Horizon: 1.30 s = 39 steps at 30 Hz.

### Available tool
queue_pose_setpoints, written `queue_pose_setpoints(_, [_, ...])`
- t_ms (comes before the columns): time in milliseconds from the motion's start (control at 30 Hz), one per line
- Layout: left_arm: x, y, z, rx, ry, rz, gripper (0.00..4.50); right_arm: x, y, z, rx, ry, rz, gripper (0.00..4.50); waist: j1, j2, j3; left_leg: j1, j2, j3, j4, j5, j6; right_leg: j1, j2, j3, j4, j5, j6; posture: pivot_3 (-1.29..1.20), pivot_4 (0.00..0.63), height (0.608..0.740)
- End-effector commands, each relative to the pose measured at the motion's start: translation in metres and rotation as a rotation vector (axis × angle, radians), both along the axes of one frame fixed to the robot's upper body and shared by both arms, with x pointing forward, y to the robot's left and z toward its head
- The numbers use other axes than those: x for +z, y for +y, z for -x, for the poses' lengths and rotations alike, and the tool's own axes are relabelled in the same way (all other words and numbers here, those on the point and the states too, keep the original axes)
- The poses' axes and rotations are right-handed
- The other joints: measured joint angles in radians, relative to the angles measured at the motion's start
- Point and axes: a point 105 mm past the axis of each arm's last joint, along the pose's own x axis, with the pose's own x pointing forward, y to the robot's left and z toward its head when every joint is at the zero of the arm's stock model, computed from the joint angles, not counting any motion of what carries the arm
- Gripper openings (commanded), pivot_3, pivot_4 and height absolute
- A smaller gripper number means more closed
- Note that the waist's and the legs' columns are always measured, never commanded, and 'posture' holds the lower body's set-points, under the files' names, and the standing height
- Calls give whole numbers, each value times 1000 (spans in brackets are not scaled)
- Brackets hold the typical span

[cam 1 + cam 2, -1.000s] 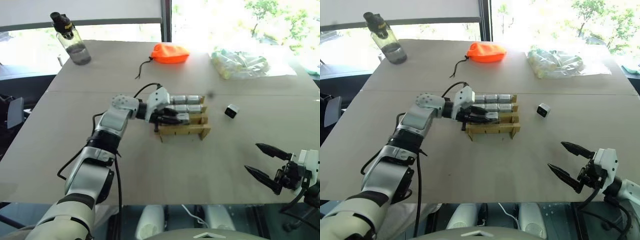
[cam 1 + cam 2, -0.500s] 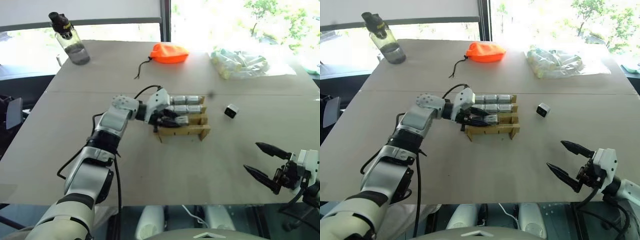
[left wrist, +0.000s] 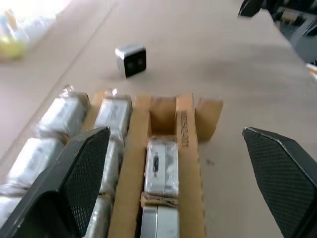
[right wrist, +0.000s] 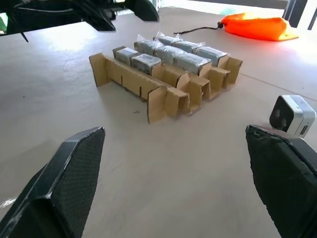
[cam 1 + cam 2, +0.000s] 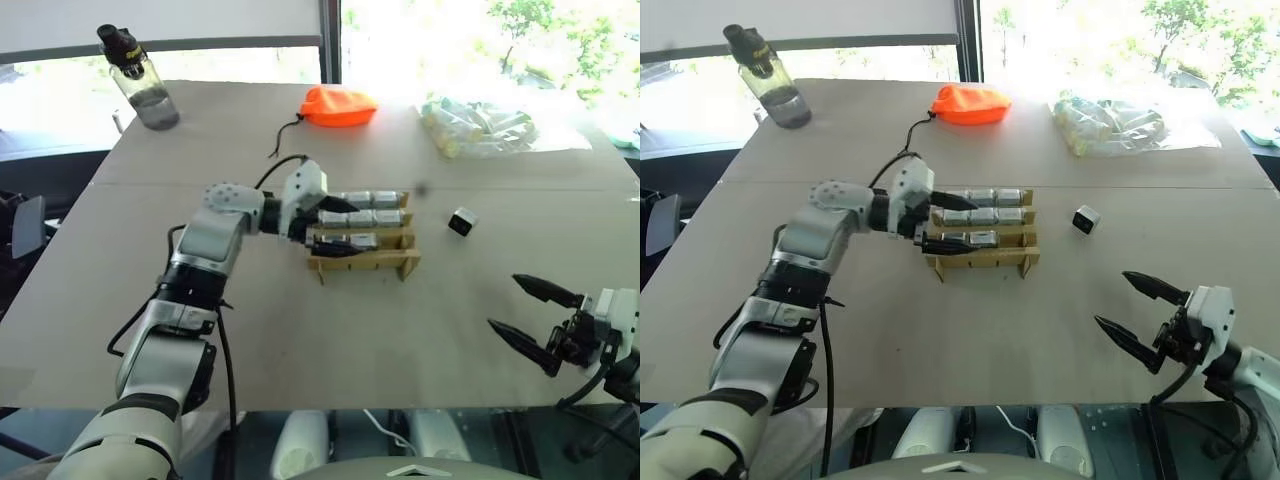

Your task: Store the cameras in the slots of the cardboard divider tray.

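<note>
The left claw (image 5: 325, 222) is hanging fingers apart at the cardboard divider tray (image 5: 364, 262) mid-tabletop, holding nothing. Eight cameras (image 5: 362, 217) are sitting slotted; one loose camera (image 5: 462, 221) is lying toward the right edge. The right claw (image 5: 530, 313), spread and empty, should be approaching it from the side at a low slant.

You get strong daylight from the windows (image 5: 480, 30) along the top of the frame, blown out to white at upper right. Glare washes the clear plastic bag (image 5: 478, 125) and the far table (image 5: 200, 130) edge. Shadows on the tabletop are soft and short. In the left wrist view, the near fingers (image 3: 74, 178) look sharp.
</note>
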Motion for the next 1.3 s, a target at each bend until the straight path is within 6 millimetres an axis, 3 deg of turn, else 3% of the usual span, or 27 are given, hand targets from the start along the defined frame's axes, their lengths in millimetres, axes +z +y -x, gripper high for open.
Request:
queue_pose_setpoints(33, [14, 16, 14, 22, -39, 25, 4448, -2, -7, -24, -57, 33, 61, 4500, -8, 0, 0, 0, 0, 0, 0, 0, 0, 0, 0, 0, 0, 0, 0, 0, 150, 740])
queue_pose_setpoints(200, [30, 37, 36, 82, -34, 87, 4448, 4, -18, -69, -106, 40, 87, 4500, -12, 1, 1, 0, 0, 0, 0, 0, 0, 0, 0, 2, 0, 0, 0, 0, 150, 740])
queue_pose_setpoints(367, [38, 45, 34, 216, -87, 105, 4448, 2, -28, -114, -153, 78, 116, 4500, 1, 1, 1, 0, 0, -1, 0, 0, 0, 0, -1, 1, 0, 0, 0, 0, 150, 740])
queue_pose_setpoints(500, [40, 48, 43, 264, -91, 103, 4448, 3, -29, -136, -147, 106, 146, 4500, -2, 1, 1, -2, -1, 0, 0, 0, 0, -1, -1, 2, -1, 0, 0, 0, 150, 740])
queue_pose_setpoints(700, [42, 54, 57, 333, -95, 84, 4448, 6, -26, -157, -120, 161, 140, 4500, -5, 2, 2, -3, 0, 0, -2, 0, -1, -3, -2, 2, -1, 0, 0, 0, 150, 740])
queue_pose_setpoints(967, [41, 68, 65, 410, -101, 51, 4448, -1, -8, -162, -35, 187, 181, 4500, -4, 2, 2, -2, 0, 0, -2, 0, -1, -3, -3, 2, -1, 0, 0, 0, 150, 740])
queue_pose_setpoints(1133, [39, 68, 68, 398, -94, 42, 4448, 4, -9, -169, -66, 162, 187, 4500, -4, 3, 2, -2, 0, 0, -2, 0, -1, -3, -2, 1, 0, 0, 0, 0, 150, 740])
queue_pose_setpoints(1167, [39, 68, 68, 396, -93, 40, 4500, 6, -9, -170, -69, 155, 184, 3986, -4, 2, 2, -2, 0, 0, -2, 0, -1, -3, -2, 1, 0, 0, 0, 0, 150, 740])
queue_pose_setpoints(1233, [38, 68, 69, 390, -87, 36, 4500, 8, -10, -171, -71, 146, 181, 3495, -5, 3, 2, -2, 0, 0, -2, 0, -1, -3, -2, 1, -1, 0, 0, 0, 150, 740])
queue_pose_setpoints(1267, [38, 68, 70, 385, -83, 34, 4500, 8, -11, -171, -72, 144, 181, 2749, -5, 3, 2, -2, 0, 0, -2, 0, -1, -3, -2, 1, -1, 0, 0, 0, 150, 740])
queue_pose_setpoints(1300, [37, 68, 71, 376, -77, 30, 4500, 8, -11, -170, -72, 142, 182, 2431, -5, 3, 2, -2, 0, 0, -2, 0, -1, -3, -2, 1, -1, 0, 0, 0, 150, 740])
